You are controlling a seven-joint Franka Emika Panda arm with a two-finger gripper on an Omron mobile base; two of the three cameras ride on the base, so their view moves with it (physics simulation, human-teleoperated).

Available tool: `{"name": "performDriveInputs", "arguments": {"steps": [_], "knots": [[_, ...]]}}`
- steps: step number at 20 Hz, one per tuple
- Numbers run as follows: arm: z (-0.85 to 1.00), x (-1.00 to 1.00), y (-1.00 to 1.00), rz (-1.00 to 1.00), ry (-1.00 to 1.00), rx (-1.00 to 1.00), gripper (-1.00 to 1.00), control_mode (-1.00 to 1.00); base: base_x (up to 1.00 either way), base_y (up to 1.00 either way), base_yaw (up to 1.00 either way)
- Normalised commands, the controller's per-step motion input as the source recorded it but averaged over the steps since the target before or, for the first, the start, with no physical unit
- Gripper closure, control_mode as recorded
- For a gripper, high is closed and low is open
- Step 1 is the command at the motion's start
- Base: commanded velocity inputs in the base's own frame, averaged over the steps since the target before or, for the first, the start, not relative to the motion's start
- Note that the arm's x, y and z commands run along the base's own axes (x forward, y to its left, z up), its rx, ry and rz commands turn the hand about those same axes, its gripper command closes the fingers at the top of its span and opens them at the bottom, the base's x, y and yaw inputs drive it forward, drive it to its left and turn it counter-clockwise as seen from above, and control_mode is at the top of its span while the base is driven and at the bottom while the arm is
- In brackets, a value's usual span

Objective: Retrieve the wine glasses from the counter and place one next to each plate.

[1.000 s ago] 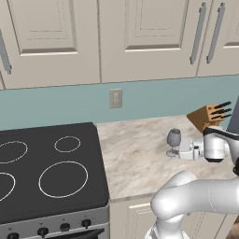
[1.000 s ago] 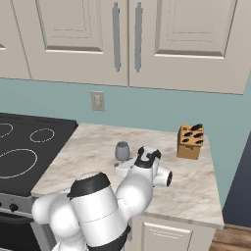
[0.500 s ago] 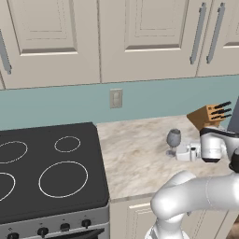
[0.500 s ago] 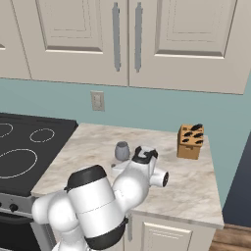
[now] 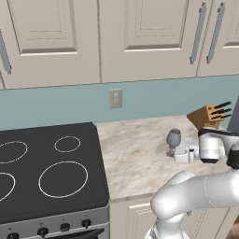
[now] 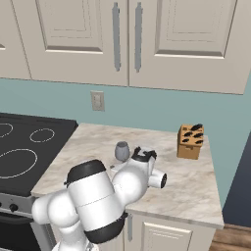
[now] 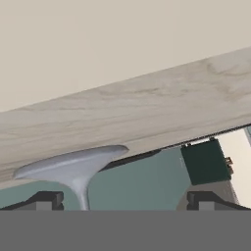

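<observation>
**Mia:** Where is the wine glass (image 5: 173, 138)?

**Ben:** It stands up straight on the counter (image 5: 135, 158), the one with the beige, marbled stone top. It is small and smoky grey, with a round bowl, a thin stem and a round foot. It is about midway between the blue-green wall and the front edge.

**Mia:** And the gripper (image 5: 179, 152)?

**Ben:** It is down low, right at the foot of the glass, and it points sideways along the counter. In the hand view, the two dark fingertips (image 7: 45, 200) stand wide apart. The stem and foot of the glass sit between them, nearer one tip. They are not squeezing it. I cannot tell if one tip touches it.

**Mia:** What else is on the counter?

**Ben:** A wooden knife block (image 5: 207, 115) with dark handles sticking out. It is by the wall, to the right of the glass.

**Mia:** And to the left?

**Ben:** A black stovetop (image 5: 46, 168) with white rings sits right next to the counter. There is a light switch plate (image 5: 115, 98) on the wall, and cream cabinets (image 5: 140, 37) with slim metal handles hang up above.
</observation>
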Motion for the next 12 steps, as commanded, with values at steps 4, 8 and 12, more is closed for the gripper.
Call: {"name": "performDriveInputs", "arguments": {"steps": [4,8,12], "knots": [[0.16,0.0,0.0,-0.02,-0.04,0.0,-1.0,-1.0,0.0,0.0,0.0],[0.39,-0.08,0.08,0.0,-0.13,0.0,1.0,-1.0,0.0,0.0,0.0],[0.29,0.0,0.14,0.0,-0.1,0.0,1.0,-1.0,0.0,0.0,0.0]]}}
